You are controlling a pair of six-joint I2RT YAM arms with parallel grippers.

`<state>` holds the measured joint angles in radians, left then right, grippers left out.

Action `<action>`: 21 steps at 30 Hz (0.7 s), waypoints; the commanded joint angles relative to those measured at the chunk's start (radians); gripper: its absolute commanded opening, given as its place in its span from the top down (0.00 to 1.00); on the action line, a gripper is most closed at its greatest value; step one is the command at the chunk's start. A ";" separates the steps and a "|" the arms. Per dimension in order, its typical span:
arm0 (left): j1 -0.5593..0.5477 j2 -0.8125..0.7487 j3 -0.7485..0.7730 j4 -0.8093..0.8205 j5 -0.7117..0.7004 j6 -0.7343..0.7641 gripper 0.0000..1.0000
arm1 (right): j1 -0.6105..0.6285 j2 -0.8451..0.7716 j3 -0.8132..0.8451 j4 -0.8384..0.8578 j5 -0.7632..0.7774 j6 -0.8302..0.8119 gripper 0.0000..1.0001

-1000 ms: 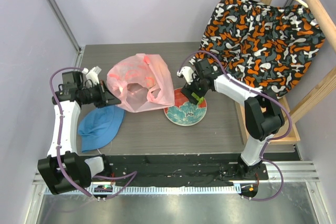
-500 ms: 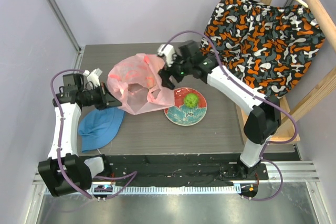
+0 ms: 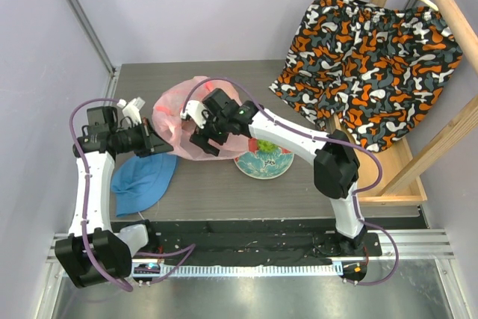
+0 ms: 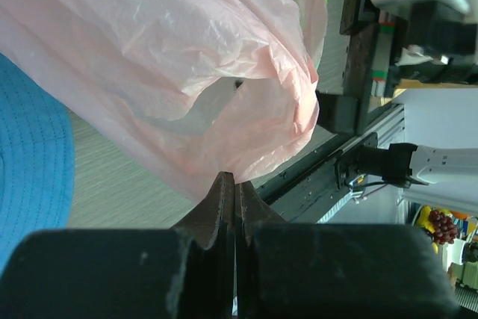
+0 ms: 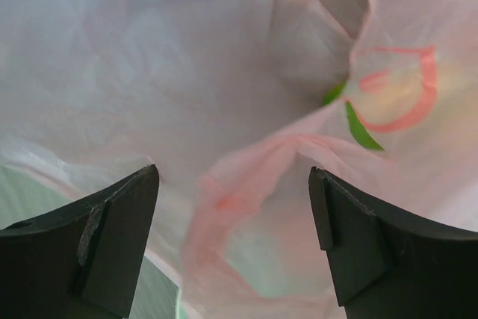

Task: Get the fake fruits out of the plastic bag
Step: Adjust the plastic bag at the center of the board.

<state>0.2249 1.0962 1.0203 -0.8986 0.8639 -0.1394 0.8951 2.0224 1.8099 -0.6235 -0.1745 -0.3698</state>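
From above, the plastic bag point(image 3: 196, 113) lies crumpled toward the far-left corner of the counter point(image 3: 224, 192), with its mouth turned to the near edge. The left hand point(image 3: 164, 142) is at the bag's left lip. The right hand point(image 3: 202, 140) is at the mouth, its arm stretched across from the right edge. A green fruit point(image 3: 263, 145) sits on the plate point(image 3: 258, 166) mid-counter, partly hidden by that arm. The blue hat point(image 3: 142, 178) lies by the left edge on the near side.

In the left wrist view, the left hand is clenched, pinching a thin fold of the bag's film between its fingers.

In the right wrist view, the right hand is released, its fingers spread wide. Pink film fills the view, and a peach-coloured fruit with green leaves shows through it. The fruit is partly hidden behind the folds.

The step appears to be reaching in for the next fruit. To do it well, the left hand should hold the lip taut and lifted so the mouth gapes. The right hand should enter through the opening rather than press on the film. It should close only once a hard fruit, not loose plastic, sits between its fingers, or it will likely drag the bag instead.
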 commanded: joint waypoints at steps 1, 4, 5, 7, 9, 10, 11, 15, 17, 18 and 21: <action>0.005 -0.029 0.017 0.006 0.017 0.017 1.00 | -0.005 -0.048 -0.030 0.010 0.170 -0.049 0.14; 0.007 -0.033 0.014 0.010 0.017 0.015 1.00 | -0.005 -0.050 -0.073 0.037 0.228 -0.072 0.30; 0.004 -0.033 0.014 0.006 0.017 0.015 1.00 | -0.007 -0.050 -0.087 0.038 0.228 -0.077 0.34; 0.005 -0.035 0.014 0.003 0.017 0.015 1.00 | -0.007 -0.050 -0.099 0.041 0.227 -0.084 0.41; 0.005 -0.038 0.014 -0.003 0.017 0.017 1.00 | -0.010 -0.050 -0.113 0.045 0.227 -0.087 0.50; 0.005 -0.038 0.012 -0.003 0.017 0.018 1.00 | -0.015 -0.050 -0.113 0.044 0.227 -0.092 0.53; 0.005 -0.039 0.014 -0.008 0.017 0.020 1.00 | -0.019 -0.053 -0.106 0.048 0.228 -0.095 0.64; 0.005 -0.042 0.027 -0.040 0.014 0.037 1.00 | -0.073 -0.085 -0.028 0.067 0.253 -0.063 0.99; 0.005 -0.042 0.056 -0.095 -0.005 0.079 1.00 | -0.140 -0.112 0.020 0.096 0.288 0.000 0.99; 0.005 -0.044 0.070 -0.118 -0.009 0.101 1.00 | -0.166 -0.131 0.028 0.108 0.302 0.026 0.99; 0.005 -0.055 0.125 -0.235 0.001 0.182 1.00 | -0.293 -0.226 -0.006 0.139 0.343 0.155 0.99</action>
<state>0.2249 1.0779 1.0504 -0.9901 0.8516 -0.0685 0.7582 1.9907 1.7634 -0.5755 0.0689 -0.3782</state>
